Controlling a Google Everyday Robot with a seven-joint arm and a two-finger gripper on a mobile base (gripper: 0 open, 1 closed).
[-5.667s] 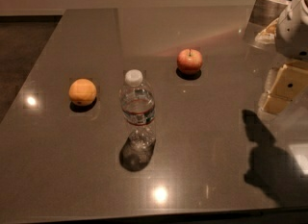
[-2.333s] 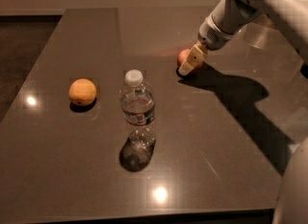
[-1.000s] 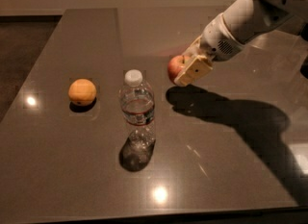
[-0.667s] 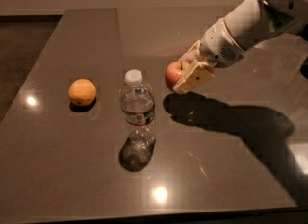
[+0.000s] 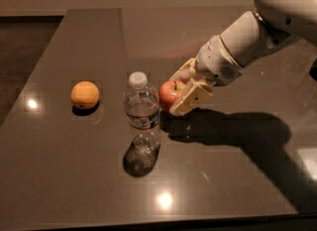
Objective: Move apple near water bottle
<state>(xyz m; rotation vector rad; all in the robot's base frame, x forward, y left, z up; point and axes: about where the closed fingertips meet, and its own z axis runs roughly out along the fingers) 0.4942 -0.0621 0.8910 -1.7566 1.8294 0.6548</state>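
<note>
We see our cream two-finger gripper (image 5: 182,92) clamped around the small red apple (image 5: 169,93), just beside the upright clear plastic water bottle (image 5: 142,113).

1. The water bottle (image 5: 142,111) stands upright near the middle of the table (image 5: 74,175).
2. A round orange fruit (image 5: 85,94) lies on the table to the left of the bottle, apart from it.
3. The apple (image 5: 168,93) sits just beside the bottle's right shoulder, clasped between the fingers of the gripper (image 5: 181,89).
4. The gripper is right of the bottle, and its arm (image 5: 247,36) reaches in from the upper right corner.
</note>
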